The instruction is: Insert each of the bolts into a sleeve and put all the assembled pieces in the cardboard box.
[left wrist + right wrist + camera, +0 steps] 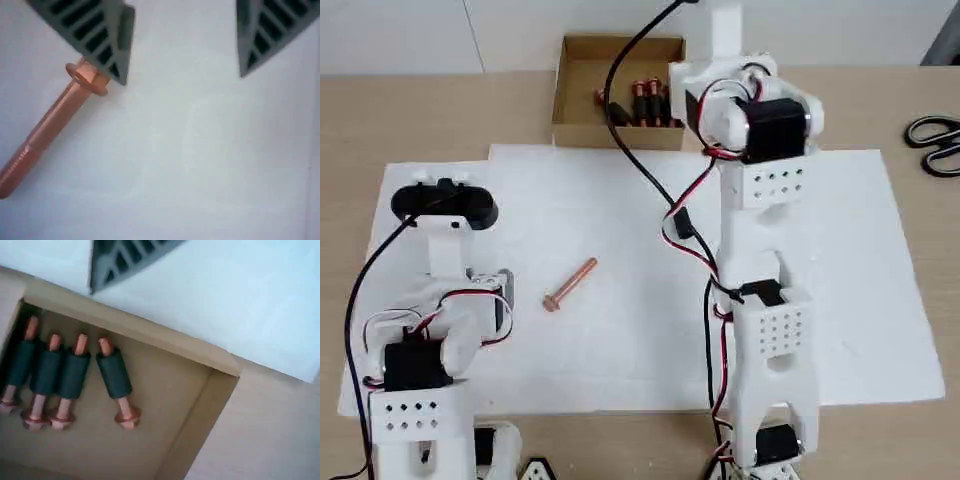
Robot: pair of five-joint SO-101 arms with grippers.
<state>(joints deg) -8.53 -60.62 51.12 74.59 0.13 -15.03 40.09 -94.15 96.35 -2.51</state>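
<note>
Now left fingers (95, 30) gape wide, empty, one tip at the head of the bolt (50, 125)

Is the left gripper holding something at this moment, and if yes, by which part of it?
Nothing is held. The left gripper is open. The bolt lies on the white sheet, its head next to one finger, not clamped between the two.

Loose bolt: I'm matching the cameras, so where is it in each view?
High view: the bolt lies on the white sheet, left of centre.
Left wrist view: the bolt has its head at the tip of one finger of the open left hand.
Right wrist view: faces the cardboard box and four sleeved bolts instead.
Shared landmark: the white sheet.
</note>
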